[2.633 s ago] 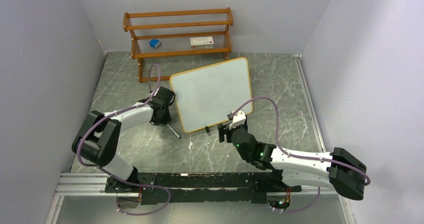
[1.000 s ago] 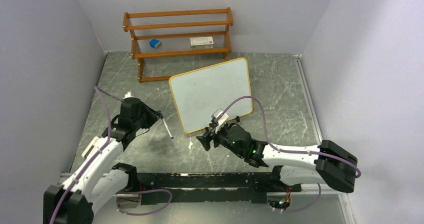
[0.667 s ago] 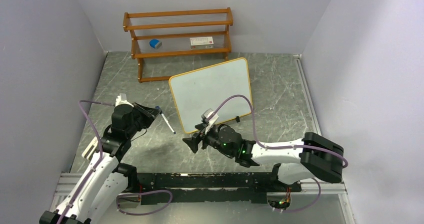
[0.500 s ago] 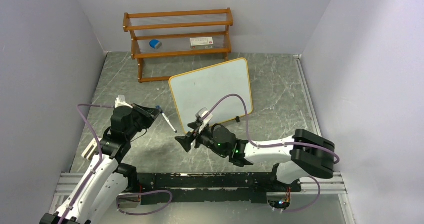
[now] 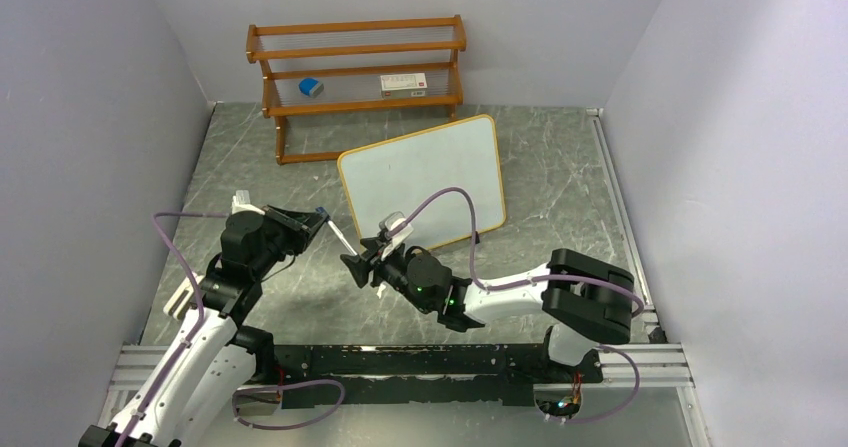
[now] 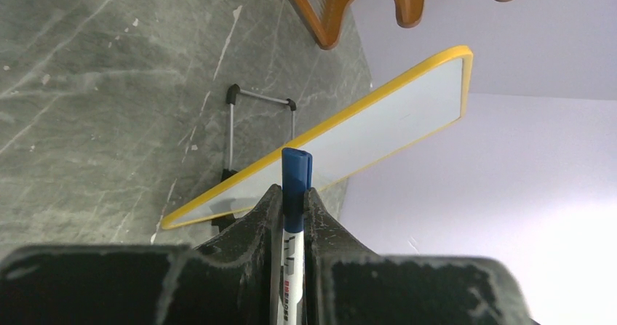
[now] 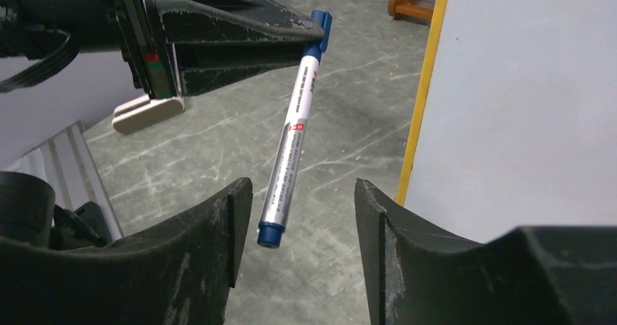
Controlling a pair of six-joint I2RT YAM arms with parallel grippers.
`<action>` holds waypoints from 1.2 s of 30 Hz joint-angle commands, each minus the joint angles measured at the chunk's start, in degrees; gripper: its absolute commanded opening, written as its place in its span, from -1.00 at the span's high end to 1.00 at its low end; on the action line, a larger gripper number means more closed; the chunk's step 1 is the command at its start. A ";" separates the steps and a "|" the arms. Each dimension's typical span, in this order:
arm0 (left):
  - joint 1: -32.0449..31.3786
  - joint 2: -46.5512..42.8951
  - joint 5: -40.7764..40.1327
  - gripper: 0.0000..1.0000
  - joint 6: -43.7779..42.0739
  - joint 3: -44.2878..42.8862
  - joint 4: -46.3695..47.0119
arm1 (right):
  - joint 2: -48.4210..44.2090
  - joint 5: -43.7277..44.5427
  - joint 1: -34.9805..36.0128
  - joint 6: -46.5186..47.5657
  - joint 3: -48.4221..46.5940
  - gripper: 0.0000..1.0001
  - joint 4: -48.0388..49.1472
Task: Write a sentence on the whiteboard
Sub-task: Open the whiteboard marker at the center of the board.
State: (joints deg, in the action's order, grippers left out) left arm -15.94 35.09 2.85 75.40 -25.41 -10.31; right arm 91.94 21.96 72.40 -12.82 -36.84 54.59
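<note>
The whiteboard [image 5: 420, 182] stands tilted on its black feet mid-table, its face blank; no sentence shows on it. My left gripper [image 5: 318, 223] is shut on the blue cap end of a silver-white marker [image 5: 336, 237], held above the table left of the board. In the left wrist view the marker [image 6: 295, 194] sits between the fingertips of the left gripper [image 6: 293, 194], with the board [image 6: 349, 139] beyond. My right gripper [image 5: 354, 268] is open. In the right wrist view the marker's [image 7: 291, 147] lower end hangs between the open fingers of the right gripper [image 7: 302, 194], untouched. The board [image 7: 524, 99] is on the right.
A brown wooden shelf rack [image 5: 355, 77] stands at the back wall with a blue eraser [image 5: 311, 87] and a white box [image 5: 404, 83] on it. Grey walls close in left, right and behind. A metal rail [image 5: 400, 362] runs along the near edge.
My left arm lifted the marker off the table. My right arm swung left from the board's front edge until its open fingers flank the marker's lower end.
</note>
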 commanded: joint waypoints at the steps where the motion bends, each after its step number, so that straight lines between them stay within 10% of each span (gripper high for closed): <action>1: -0.47 -0.31 2.94 0.90 2.67 1.09 3.48 | 1.58 3.28 0.58 2.27 -2.23 -0.11 5.14; 19: -1.02 -0.12 3.51 0.90 0.89 1.71 3.41 | 1.05 2.97 0.66 4.86 -3.13 1.00 4.65; 28: -1.02 6.12 1.45 -0.03 -26.10 -10.65 -3.07 | -13.89 -9.00 -3.14 10.02 -2.09 1.00 -15.05; 36: -1.02 5.42 7.85 -0.39 -57.33 -18.82 -3.63 | -25.44 -28.51 -15.88 4.67 -7.71 1.00 -39.96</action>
State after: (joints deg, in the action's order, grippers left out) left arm -16.84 41.65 6.28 37.56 -40.53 -12.49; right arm 70.06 4.56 61.21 -5.80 -40.95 28.73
